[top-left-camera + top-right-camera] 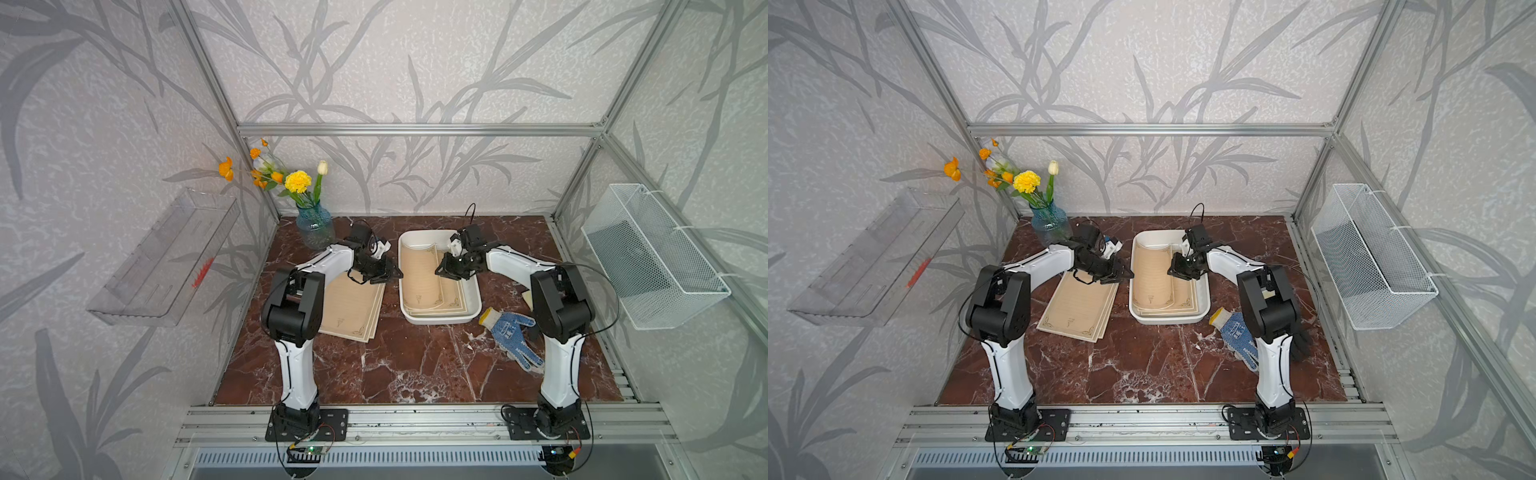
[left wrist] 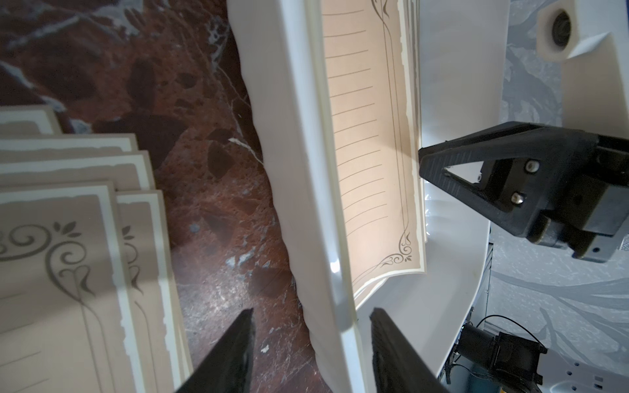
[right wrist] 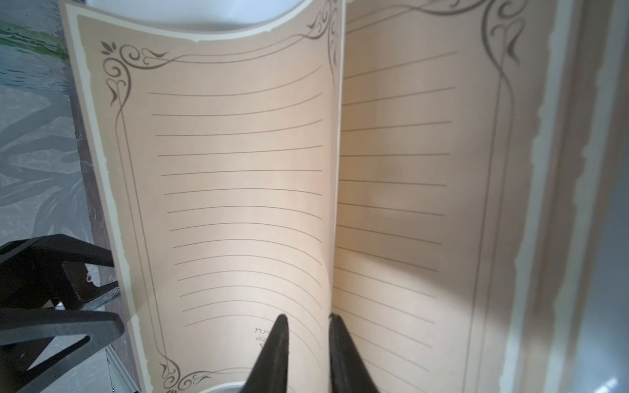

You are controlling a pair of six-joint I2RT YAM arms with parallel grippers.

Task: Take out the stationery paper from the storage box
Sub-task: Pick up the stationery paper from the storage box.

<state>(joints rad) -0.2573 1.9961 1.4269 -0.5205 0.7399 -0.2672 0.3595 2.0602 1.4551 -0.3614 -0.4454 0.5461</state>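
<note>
The white storage box (image 1: 436, 320) (image 1: 1167, 319) stands mid-table. Its top sheet of stationery paper (image 1: 419, 274) (image 3: 238, 170) bows upward, and more sheets (image 3: 408, 170) lie flat under it. My right gripper (image 1: 440, 268) (image 3: 306, 318) is partly open at the raised long edge of that sheet, with one finger on either side. My left gripper (image 1: 392, 276) (image 2: 311, 314) is open, and its fingers straddle the box's left wall (image 2: 289, 136) without holding anything. Several more sheets (image 1: 353, 307) (image 2: 68, 238) lie piled on the table left of the box.
A blue vase of flowers (image 1: 314, 228) stands at the back left. A blue-dotted work glove (image 1: 511, 332) lies right of the box by the right arm. A clear shelf tray (image 1: 166, 257) hangs on the left wall and a white wire basket (image 1: 652, 257) on the right wall.
</note>
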